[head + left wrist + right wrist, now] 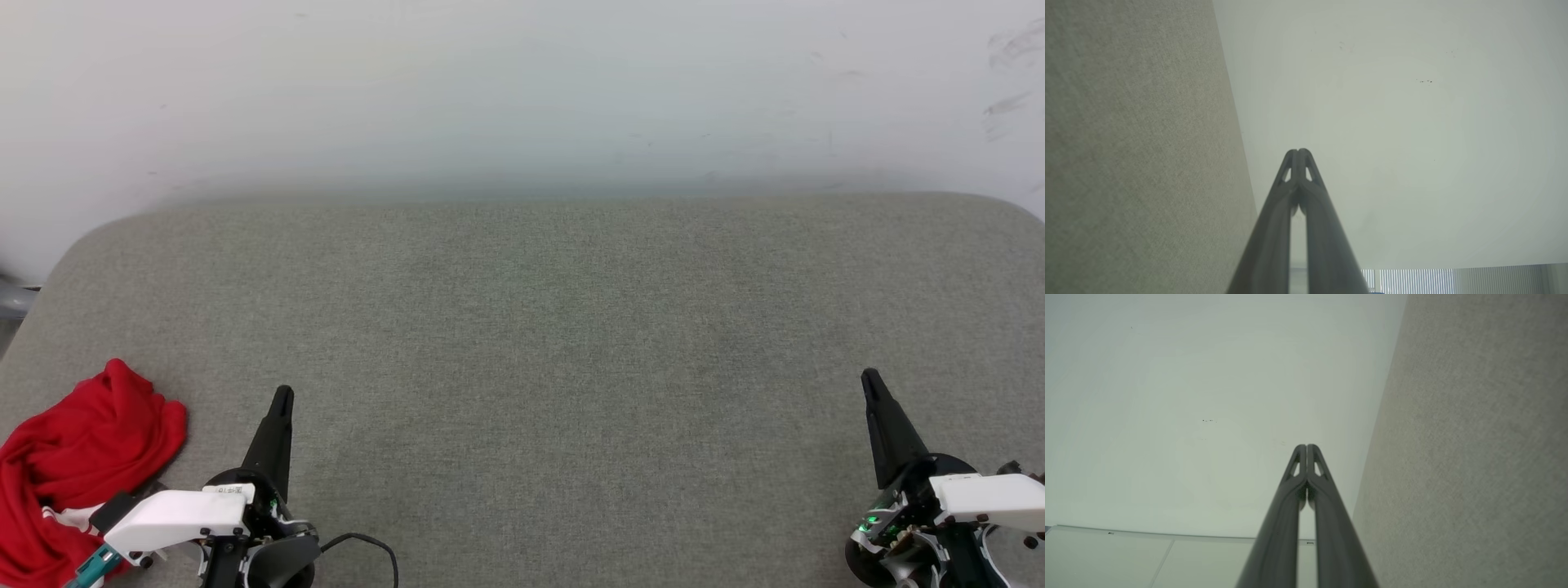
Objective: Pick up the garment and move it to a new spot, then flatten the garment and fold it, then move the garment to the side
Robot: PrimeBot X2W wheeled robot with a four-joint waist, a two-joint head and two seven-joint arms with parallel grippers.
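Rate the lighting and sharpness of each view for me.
Head view: even, soft light, no glare; the grey cloth surface and the red garment are sharp, the garment cut by the left edge. Left wrist view: pale and hazy, the shut left claw looks washed-out grey. Right wrist view: the same haze, the shut right claw slightly darker.

Garment (82, 457): cut off by the left and bottom edges of my head view. Its lower right part is hidden under the left forearm (175, 514). It is crumpled, so I cannot tell front from back.

Grey object (12, 300) at the left edge, beyond the table (522, 327): mostly out of frame, unidentifiable.

Right forearm (992, 498): runs off the right edge.

Left wrist view: pale ribbed strip (1412, 281) along the bottom edge, cropped. I cannot tell what it is.
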